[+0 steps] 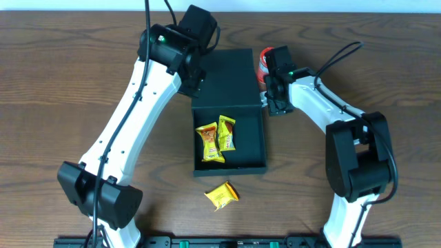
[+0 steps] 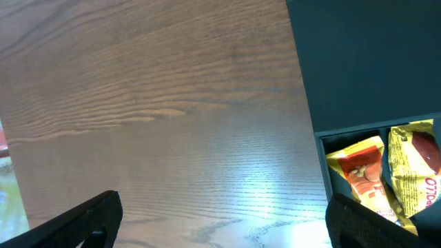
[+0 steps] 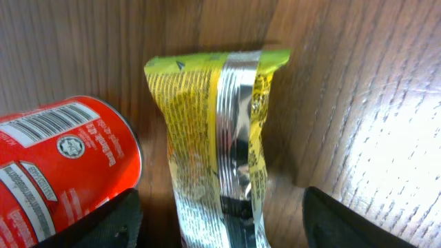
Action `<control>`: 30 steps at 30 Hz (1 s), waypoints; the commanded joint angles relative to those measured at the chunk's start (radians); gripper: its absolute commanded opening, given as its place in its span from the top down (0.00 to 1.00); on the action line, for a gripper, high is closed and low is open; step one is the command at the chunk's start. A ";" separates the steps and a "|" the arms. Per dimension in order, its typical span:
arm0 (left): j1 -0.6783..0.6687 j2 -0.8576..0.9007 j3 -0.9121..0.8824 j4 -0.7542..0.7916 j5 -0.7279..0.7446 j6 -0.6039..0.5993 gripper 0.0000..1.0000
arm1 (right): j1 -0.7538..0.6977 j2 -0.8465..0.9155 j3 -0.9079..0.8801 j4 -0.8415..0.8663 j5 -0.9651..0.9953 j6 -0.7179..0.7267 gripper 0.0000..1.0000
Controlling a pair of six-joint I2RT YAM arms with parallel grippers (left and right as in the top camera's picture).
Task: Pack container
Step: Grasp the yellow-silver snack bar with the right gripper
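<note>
Starting nearest, a yellow packet (image 1: 222,195) is lying just before the container (image 1: 251,141), which is sitting on the tabletop (image 1: 69,103), lid (image 1: 227,76) lying open, two packets (image 1: 210,141) inside; beyond, the left pincer (image 2: 224,220) is gaping wide beside the lid, the right pincer (image 3: 220,220) standing open astride a yellow-green packet (image 3: 213,131).

The matte dark teal-green container (image 1: 249,141) lies open on the table (image 1: 69,83), hinged lid (image 1: 227,76) folded back flat behind it, two yellow snack packets (image 1: 209,143) inside.
</note>
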 commanded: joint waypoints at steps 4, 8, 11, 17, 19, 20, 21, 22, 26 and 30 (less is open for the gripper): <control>0.012 -0.007 0.018 0.003 -0.012 0.005 0.04 | -0.009 0.018 -0.002 0.029 0.045 -0.006 0.34; 0.012 -0.007 0.018 0.003 -0.012 0.005 0.05 | -0.009 0.035 -0.002 0.035 0.036 -0.006 0.50; 0.012 -0.007 0.018 0.003 -0.012 0.005 0.05 | -0.009 0.043 -0.002 0.042 0.022 -0.005 0.55; 0.012 -0.007 0.018 0.005 -0.012 0.005 0.05 | -0.009 0.043 -0.002 0.058 0.022 -0.005 0.70; 0.012 -0.007 0.018 0.007 -0.012 0.005 0.05 | -0.009 0.043 -0.002 0.060 0.015 -0.005 0.71; 0.012 -0.007 0.018 0.010 -0.012 0.005 0.05 | -0.009 0.043 -0.002 0.061 0.015 -0.005 0.73; 0.012 -0.007 0.018 0.014 -0.012 0.006 0.05 | -0.009 0.043 -0.002 0.061 0.013 -0.006 0.75; 0.012 -0.007 0.018 0.019 -0.012 0.005 0.05 | -0.009 0.043 -0.002 0.061 0.006 -0.006 0.76; 0.012 -0.007 0.018 0.022 -0.012 0.006 0.05 | -0.009 0.043 -0.002 0.072 -0.008 -0.052 0.77; 0.012 -0.007 0.018 0.023 -0.012 0.006 0.05 | -0.009 0.043 -0.002 0.072 -0.022 -0.158 0.83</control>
